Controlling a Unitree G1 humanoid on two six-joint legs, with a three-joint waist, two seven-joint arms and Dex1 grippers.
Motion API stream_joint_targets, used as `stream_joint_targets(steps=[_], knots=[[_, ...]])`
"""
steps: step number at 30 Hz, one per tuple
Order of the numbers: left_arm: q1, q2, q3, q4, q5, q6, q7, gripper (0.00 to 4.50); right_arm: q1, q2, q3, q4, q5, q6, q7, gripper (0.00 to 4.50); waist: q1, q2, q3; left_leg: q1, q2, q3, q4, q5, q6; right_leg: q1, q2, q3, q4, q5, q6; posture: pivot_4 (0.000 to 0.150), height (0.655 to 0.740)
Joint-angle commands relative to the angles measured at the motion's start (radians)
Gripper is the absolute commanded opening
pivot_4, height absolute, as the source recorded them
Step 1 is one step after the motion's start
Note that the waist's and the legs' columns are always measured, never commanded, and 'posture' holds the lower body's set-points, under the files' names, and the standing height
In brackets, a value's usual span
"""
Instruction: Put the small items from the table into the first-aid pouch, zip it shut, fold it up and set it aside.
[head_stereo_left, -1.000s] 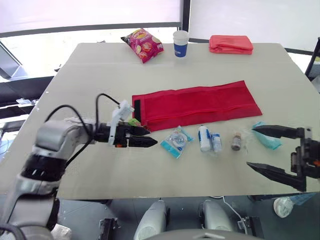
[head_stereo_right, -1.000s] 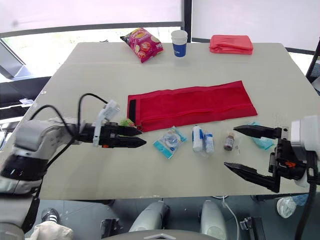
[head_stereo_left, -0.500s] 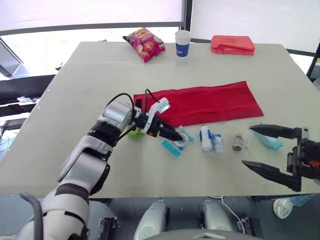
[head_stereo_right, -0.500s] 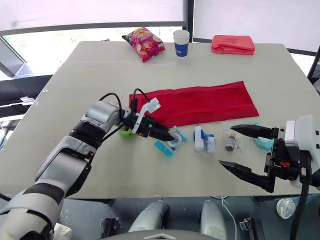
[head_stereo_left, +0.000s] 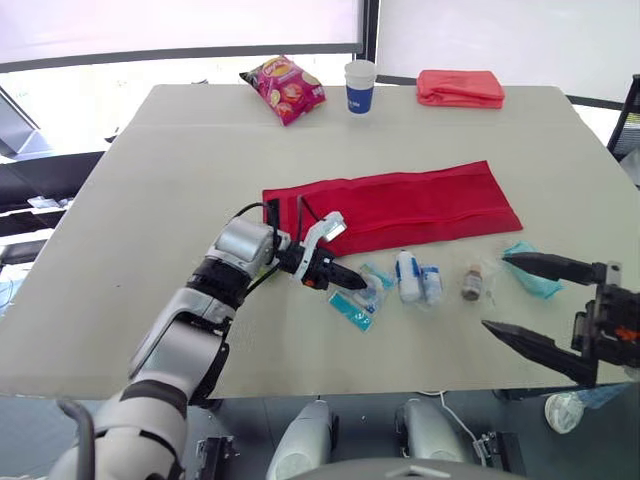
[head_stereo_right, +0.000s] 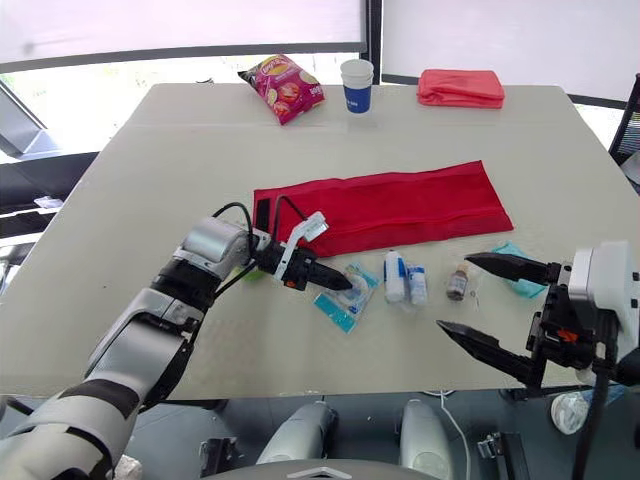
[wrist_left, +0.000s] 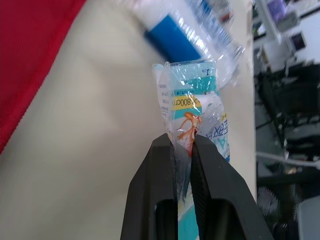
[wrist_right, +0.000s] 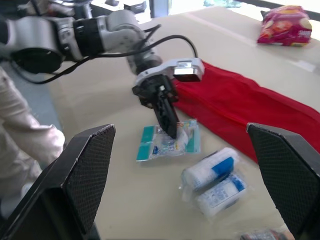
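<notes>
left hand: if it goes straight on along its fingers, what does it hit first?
Left hand is shut on the clear packet. Beyond that, likely the wrapped white-and-blue bottle; depth is unclear.

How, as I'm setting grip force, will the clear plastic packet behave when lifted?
Probably floppy: the packet is thin crinkled film, pinched around its middle by the left gripper, so it may droop. Glossy film could slip.

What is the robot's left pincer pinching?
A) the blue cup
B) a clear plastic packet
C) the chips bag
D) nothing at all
B: the left pincer is shut on the middle of the clear plastic packet, close to the red pouch on the table.
</notes>
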Motion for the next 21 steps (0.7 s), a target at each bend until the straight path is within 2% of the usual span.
stream_joint_targets(steps=[1, 3, 5, 9, 13, 18, 21], knots=[[0.046, -0.004, 0.213, -0.169, -0.098, 0.181, 0.126, 0.03, -0.042, 0.009, 0.102, -0.052, 0.036, 0.027, -0.146, 4.5, -0.001, 0.0, 0.0, 0.0, 0.0, 0.0, 0.0, 0.0, 0.0, 0.0, 0.0, 0.0, 0.0, 0.0, 0.0, 0.15, 0.74], [0.119, -0.051, 0.366, -0.33, -0.113, 0.311, 0.243, 0.03, -0.116, -0.012, 0.269, -0.063, -0.027, 0.12, -0.292, 4.5, -0.004, 0.0, -0.001, 0.0, 0.001, 0.0, 0.0, 0.0, 0.0, 0.0, 0.0, 0.0, 0.0, 0.0, 0.0, 0.15, 0.74], [0.154, -0.121, 0.482, -0.429, -0.132, 0.378, 0.35, 0.03, -0.208, 0.013, 0.404, -0.016, -0.005, 0.188, -0.383, 4.5, -0.004, -0.001, -0.001, 0.001, 0.001, 0.001, 0.0, 0.0, 0.0, 0.0, 0.0, 0.001, 0.0, 0.0, 0.0, 0.15, 0.74], [0.207, -0.273, 0.612, -0.591, -0.166, 0.389, 0.589, 0.03, -0.435, 0.193, 0.615, 0.126, 0.108, 0.283, -0.547, 4.5, 0.009, -0.004, -0.002, -0.001, 0.0, -0.002, 0.001, 0.002, -0.003, 0.0, -0.001, -0.002, 0.0, 0.0, 0.0, 0.15, 0.74], [0.25, -0.371, 0.645, -0.713, -0.176, 0.389, 0.741, 0.03, -0.591, 0.304, 0.693, 0.26, 0.239, 0.336, -0.643, 4.5, 0.006, -0.005, -0.002, 0.0, 0.0, -0.002, 0.0, 0.002, -0.003, 0.0, -0.001, -0.001, 0.0, 0.0, -0.001, 0.15, 0.74], [0.291, -0.425, 0.674, -0.76, -0.255, 0.389, 0.83, 0.03, -0.665, 0.37, 0.698, 0.357, 0.353, 0.34, -0.744, 4.5, 0.005, -0.005, -0.002, 0.0, -0.002, -0.002, 0.0, 0.002, -0.003, 0.0, -0.001, -0.001, 0.0, 0.0, -0.001, 0.15, 0.74], [0.299, -0.457, 0.693, -0.77, -0.306, 0.389, 0.896, 0.03, -0.695, 0.397, 0.716, 0.396, 0.369, 0.354, -0.799, 4.5, 0.003, -0.005, -0.002, 0.0, -0.002, -0.001, 0.0, 0.002, -0.003, -0.001, 0.0, -0.001, 0.0, 0.0, -0.001, 0.15, 0.74]])
